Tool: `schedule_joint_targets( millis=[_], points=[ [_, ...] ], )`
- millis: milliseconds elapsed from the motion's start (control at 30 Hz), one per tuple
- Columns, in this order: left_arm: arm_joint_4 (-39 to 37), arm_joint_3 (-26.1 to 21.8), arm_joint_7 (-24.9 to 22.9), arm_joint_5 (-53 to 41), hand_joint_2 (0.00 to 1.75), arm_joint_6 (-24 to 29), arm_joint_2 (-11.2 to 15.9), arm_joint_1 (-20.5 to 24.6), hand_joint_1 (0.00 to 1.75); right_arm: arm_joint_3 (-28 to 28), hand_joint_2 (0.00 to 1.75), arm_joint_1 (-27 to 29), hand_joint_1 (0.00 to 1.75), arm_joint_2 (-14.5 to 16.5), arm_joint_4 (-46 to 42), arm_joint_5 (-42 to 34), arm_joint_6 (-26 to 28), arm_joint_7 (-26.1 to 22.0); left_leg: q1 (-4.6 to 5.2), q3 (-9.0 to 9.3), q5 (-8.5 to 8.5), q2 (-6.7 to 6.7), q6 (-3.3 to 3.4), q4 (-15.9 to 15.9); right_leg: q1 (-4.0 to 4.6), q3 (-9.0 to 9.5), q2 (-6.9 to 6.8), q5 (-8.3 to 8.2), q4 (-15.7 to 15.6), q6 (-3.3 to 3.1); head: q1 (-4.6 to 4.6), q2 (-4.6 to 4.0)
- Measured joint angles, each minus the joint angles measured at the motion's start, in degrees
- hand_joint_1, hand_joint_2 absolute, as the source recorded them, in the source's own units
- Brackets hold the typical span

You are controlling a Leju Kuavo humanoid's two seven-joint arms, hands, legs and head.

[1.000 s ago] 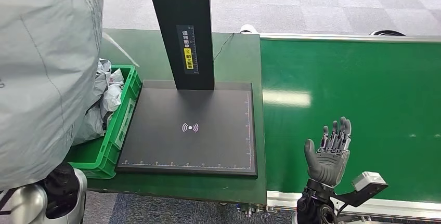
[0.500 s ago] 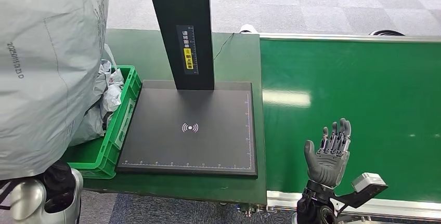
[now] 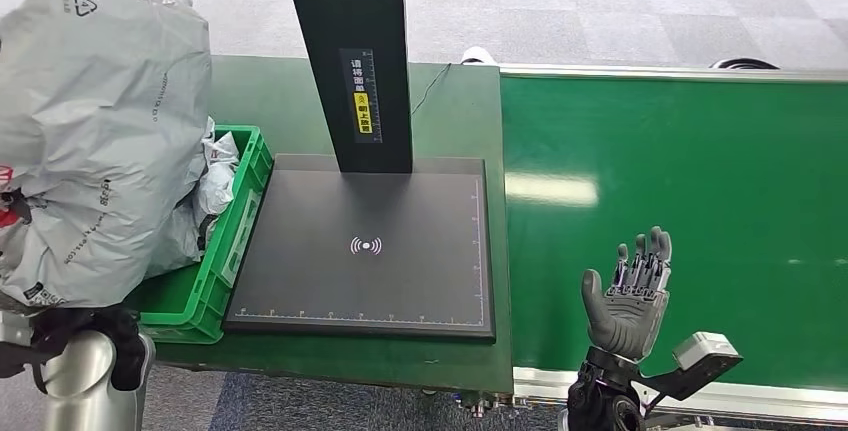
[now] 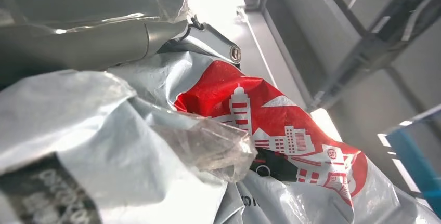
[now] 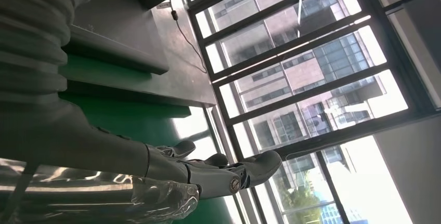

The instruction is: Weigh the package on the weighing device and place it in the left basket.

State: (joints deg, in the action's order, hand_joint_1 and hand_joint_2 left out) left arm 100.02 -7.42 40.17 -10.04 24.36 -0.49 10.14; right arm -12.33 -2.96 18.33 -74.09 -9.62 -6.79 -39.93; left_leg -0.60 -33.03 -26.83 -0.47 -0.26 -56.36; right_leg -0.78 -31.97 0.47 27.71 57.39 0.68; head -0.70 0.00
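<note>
The left robot hand (image 4: 93, 31) carries a large grey package (image 3: 95, 141) above the green basket (image 3: 235, 226) at the left end of the table (image 3: 450, 121). Its fingers are buried in the plastic, so the grasp is judged from the bag hanging clear of any support. The wrist view shows crumpled grey film and a red printed panel pressed against the hand. The right robot hand (image 3: 630, 296) is held upright over the near edge of the green conveyor belt (image 3: 680, 201), fingers spread and holding nothing.

The weighing device (image 3: 365, 246), a black platform with a tall black post (image 3: 345, 56) at its far side, is bare, so weighing appears still to be done before the drop into the basket. The package hangs partly above the basket's near-left part and partly out beyond its left and far rims. Other grey bags (image 3: 205, 191) already lie in the basket, leaving little room inside, and this package looks wider than the opening. The basket's right wall sits just beside the platform, and the post stands well to the right of the package. A release too near could spill the package over the table's near edge.
</note>
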Motion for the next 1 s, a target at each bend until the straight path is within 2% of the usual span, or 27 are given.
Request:
schedule_joint_targets(
  millis=[67,233,333,500,767,1000],
  points=[
    [-2.7,-1.7,0.0,-1.5,1.75,1.5,0.6,1.1,1.75,0.2,1.75,0.0,0.0,0.0,0.0,0.0,0.0,0.0,0.0,0.0,0.0,0.01,0.0,0.0,0.01,0.01,0.0,0.0,0.0,0.0,-0.01,0.0],
    [-8.3,-5.8,0.0,-9.3,1.75,10.9,2.3,3.0,1.75,0.8,1.75,0.0,0.0,0.0,0.4,0.0,0.1,0.0,-0.01,0.0,0.0,0.03,-0.01,0.0,0.01,0.0,0.01,0.0,0.0,0.0,0.0,0.01],
    [-11.6,-8.8,0.0,-15.9,1.75,14.1,3.0,3.7,1.75,1.3,1.75,-0.2,0.0,0.0,0.8,0.0,0.2,0.1,-0.01,-0.01,0.0,0.02,-0.01,0.0,0.01,0.0,0.0,0.01,0.0,0.0,0.01,0.0],
    [-14.9,-13.8,0.0,-24.6,1.75,14.6,3.0,4.5,1.75,2.0,1.75,-0.4,0.0,0.0,1.2,0.0,0.3,0.2,-0.01,-0.01,0.0,0.03,-0.01,0.0,0.01,0.0,0.01,0.01,0.0,-0.01,0.02,0.0],
    [-12.5,-20.9,0.0,-23.7,1.75,14.6,2.2,4.5,1.75,2.6,1.75,-0.8,0.0,-0.1,2.1,0.0,0.6,0.4,-0.01,-0.02,0.0,0.01,-0.01,0.0,0.01,0.0,0.0,0.01,0.0,-0.01,0.01,0.0],
    [-12.0,-22.6,0.0,-24.2,1.75,14.6,1.7,4.5,1.75,2.7,1.75,-1.0,0.0,-0.1,2.8,0.0,0.9,0.4,-0.01,-0.01,0.0,-0.01,-0.01,0.0,0.01,0.01,-0.01,0.01,0.0,-0.01,0.01,0.0]
  ],
)
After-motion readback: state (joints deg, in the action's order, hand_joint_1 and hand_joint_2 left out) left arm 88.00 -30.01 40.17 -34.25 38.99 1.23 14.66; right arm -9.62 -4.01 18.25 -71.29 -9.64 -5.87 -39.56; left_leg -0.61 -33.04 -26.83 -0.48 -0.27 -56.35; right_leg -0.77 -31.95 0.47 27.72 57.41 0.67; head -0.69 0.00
